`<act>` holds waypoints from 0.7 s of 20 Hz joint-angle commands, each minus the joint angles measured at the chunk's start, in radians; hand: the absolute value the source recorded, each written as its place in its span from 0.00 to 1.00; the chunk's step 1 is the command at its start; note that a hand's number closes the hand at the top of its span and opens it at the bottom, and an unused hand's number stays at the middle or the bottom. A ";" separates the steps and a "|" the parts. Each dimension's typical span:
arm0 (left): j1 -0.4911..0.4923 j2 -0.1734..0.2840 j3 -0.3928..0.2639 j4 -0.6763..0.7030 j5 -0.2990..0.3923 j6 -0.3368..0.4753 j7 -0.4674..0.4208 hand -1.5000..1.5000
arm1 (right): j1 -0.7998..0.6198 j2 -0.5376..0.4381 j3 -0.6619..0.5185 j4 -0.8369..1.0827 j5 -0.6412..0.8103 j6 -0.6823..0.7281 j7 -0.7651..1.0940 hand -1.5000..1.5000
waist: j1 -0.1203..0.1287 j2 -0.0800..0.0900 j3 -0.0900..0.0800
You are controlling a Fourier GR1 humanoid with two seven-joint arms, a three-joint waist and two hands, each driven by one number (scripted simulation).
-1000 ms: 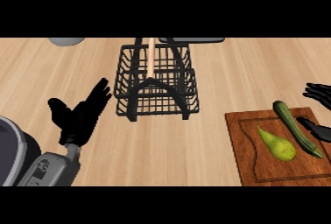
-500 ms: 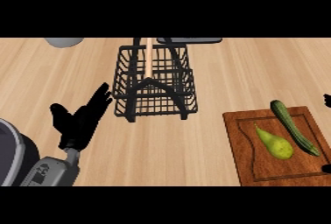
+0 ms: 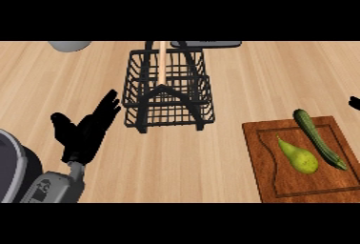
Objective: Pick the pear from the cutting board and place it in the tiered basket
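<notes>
Head view, looking steeply down on the wooden counter (image 3: 211,176). At the lower right of the frame lies the cutting board (image 3: 262,164), dark reddish wood with a groove running round its edge. The pear (image 3: 298,156) lies on it, yellow-green, narrow end pointing to the upper left, fat end to the lower right, sitting about mid-board. Just beside it on the right lies a long green cucumber (image 3: 321,140), slanting from the board's upper edge down toward its right side; whether the two touch, I cannot tell.

Up at the top centre stands the tiered basket (image 3: 169,93), black wire, seen from above, with a pale wooden post running up its middle. It is well apart from the board, nothing in it that I can make out.

Lower left of the frame: the left hand (image 3: 84,131), black, fingers straight and spread, pointing up toward the basket, thumb out to the left, holding nothing, on its grey forearm.

At the right edge, above the board, only a small black tip of the right hand (image 3: 355,102) shows; how its fingers stand I cannot tell.

Upper left corner, a grey rounded object (image 3: 70,45) is cut off by the frame.
</notes>
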 commanded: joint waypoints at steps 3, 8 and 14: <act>0.010 0.007 0.005 -0.023 -0.007 -0.024 0.018 0.50 | -0.024 0.060 0.135 -0.276 0.047 0.054 0.434 0.00 | 0.026 0.006 0.002; -0.020 -0.016 0.013 -0.034 -0.031 -0.015 0.054 0.50 | -0.056 0.151 0.284 -0.319 0.190 0.068 0.601 0.00 | 0.031 0.008 0.004; -0.023 -0.054 0.027 0.039 -0.046 -0.056 0.005 0.50 | -0.066 0.227 0.401 -0.295 0.367 0.108 0.719 0.00 | 0.021 0.009 0.004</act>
